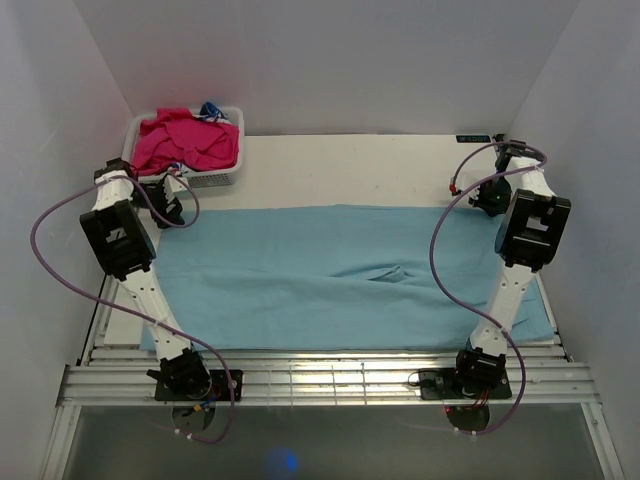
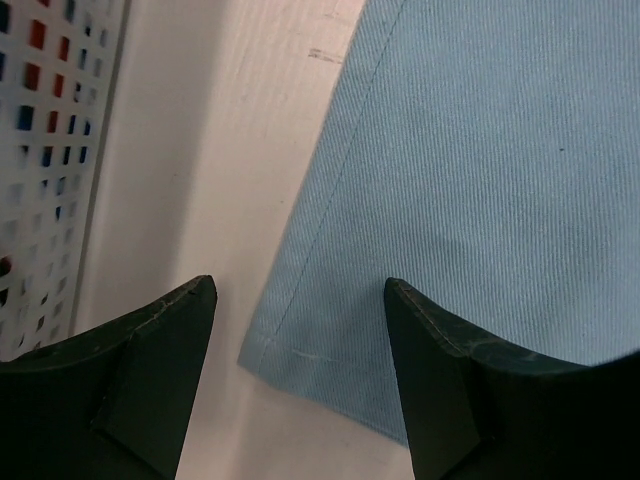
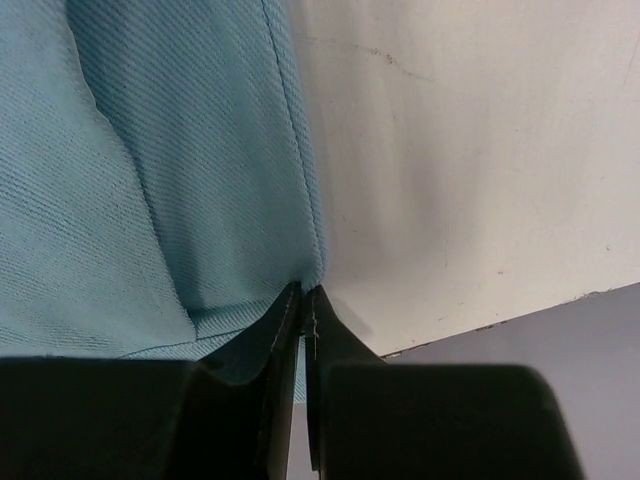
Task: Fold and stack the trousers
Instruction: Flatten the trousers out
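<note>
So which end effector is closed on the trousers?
The right end effector: its jaws are pinched shut on the trousers at their edge. The left end effector stands open over a hem corner.

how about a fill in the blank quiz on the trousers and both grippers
1. The right gripper is ____ on the edge of the trousers.
2. The left gripper hangs ____ above a corner of the trousers.
3. The pink garments lie in the ____.
Missing words: shut; open; basket.
</note>
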Robot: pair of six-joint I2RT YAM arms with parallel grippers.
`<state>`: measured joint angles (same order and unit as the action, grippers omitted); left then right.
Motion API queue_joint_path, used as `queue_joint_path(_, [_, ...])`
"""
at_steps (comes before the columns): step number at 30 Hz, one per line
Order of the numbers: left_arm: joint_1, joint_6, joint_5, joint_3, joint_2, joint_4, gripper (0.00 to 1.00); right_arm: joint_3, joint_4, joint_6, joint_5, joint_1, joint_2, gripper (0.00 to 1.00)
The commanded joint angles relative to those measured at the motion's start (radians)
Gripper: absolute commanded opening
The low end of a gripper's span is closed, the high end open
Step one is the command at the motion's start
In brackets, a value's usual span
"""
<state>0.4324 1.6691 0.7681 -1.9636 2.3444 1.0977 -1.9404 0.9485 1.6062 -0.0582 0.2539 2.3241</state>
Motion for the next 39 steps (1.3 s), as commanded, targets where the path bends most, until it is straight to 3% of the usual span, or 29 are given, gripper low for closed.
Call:
queue_joint_path(1, [-0.011,0.078,-0.016,-0.049,0.003,0.005,0.79,0.052,0.053,0.012,-0.029,-0.001,-0.014,0.08])
queue_joint_path(6, [-0.017,0.101,-0.068,-0.049,0.050,-0.004,0.78,0.073,0.045,0.015,-0.031,-0.002,-0.037,0.08])
queue_joint_path(11, [-0.023,0.185,-0.183,0.009,0.064,0.068,0.68,0.083,0.045,0.014,-0.043,-0.004,-0.061,0.08])
queue_joint_path(15, [-0.023,0.201,-0.288,0.026,0.072,0.152,0.51,0.092,0.045,0.014,-0.045,-0.001,-0.081,0.08])
queue_joint_path(22, [-0.024,0.149,-0.333,0.035,0.053,0.125,0.00,0.077,0.024,-0.035,-0.080,0.002,-0.115,0.08])
queue_joint_path(29, [-0.015,0.086,-0.198,0.014,-0.072,0.025,0.00,0.072,-0.002,-0.071,-0.127,0.021,-0.161,0.08])
queue_joint_path(33, [-0.020,0.184,-0.219,0.061,-0.099,0.140,0.00,0.100,-0.013,-0.048,-0.106,0.024,-0.170,0.08])
queue_joint_path(37, [-0.030,0.175,-0.283,0.101,-0.077,0.211,0.01,0.121,-0.028,-0.043,-0.106,0.025,-0.180,0.08])
queue_joint_path(38, [-0.030,0.169,-0.283,0.141,-0.083,0.209,0.12,0.127,-0.031,-0.040,-0.107,0.024,-0.181,0.08])
queue_joint_path(39, [-0.029,0.152,-0.282,0.152,-0.088,0.191,0.36,0.144,-0.036,-0.031,-0.107,0.022,-0.187,0.08])
